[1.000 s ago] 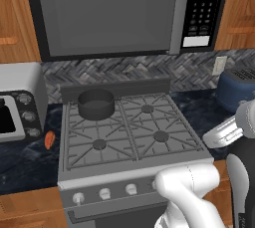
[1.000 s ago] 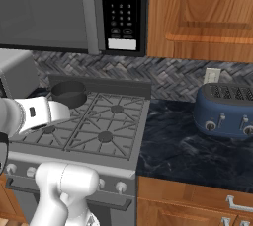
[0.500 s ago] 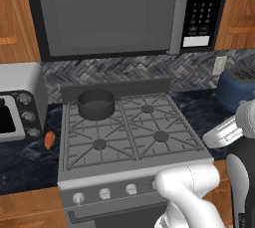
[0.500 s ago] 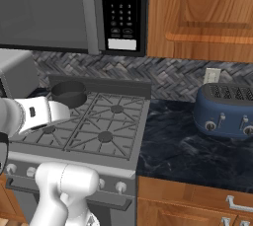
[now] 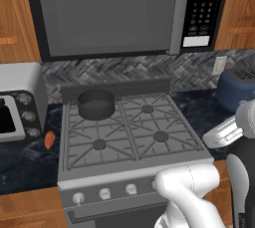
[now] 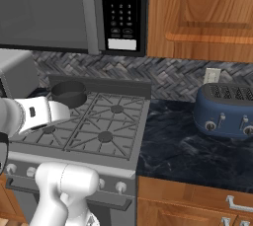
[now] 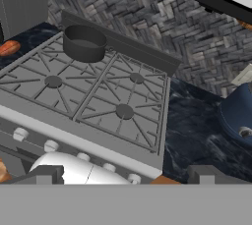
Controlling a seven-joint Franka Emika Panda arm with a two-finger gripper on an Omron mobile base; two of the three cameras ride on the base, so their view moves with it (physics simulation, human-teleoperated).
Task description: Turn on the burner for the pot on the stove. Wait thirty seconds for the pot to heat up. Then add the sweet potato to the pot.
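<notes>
Hand view: pincer (image 7: 123,176) wide apart above stove (image 7: 93,96); no legible writing.

The stove (image 5: 130,137) is a grey gas range with four burners under cast grates and a row of small white knobs along its front panel. The pot (image 5: 96,103), dark grey, round and straight-sided, stands upright on the rear left burner, at about 10 o'clock on the cooktop, its dark inside open to view. The sweet potato (image 5: 49,140), a small orange-red oblong, lies on the dark counter just beside the stove's left edge, at roughly 8 o'clock from the pot.
</notes>
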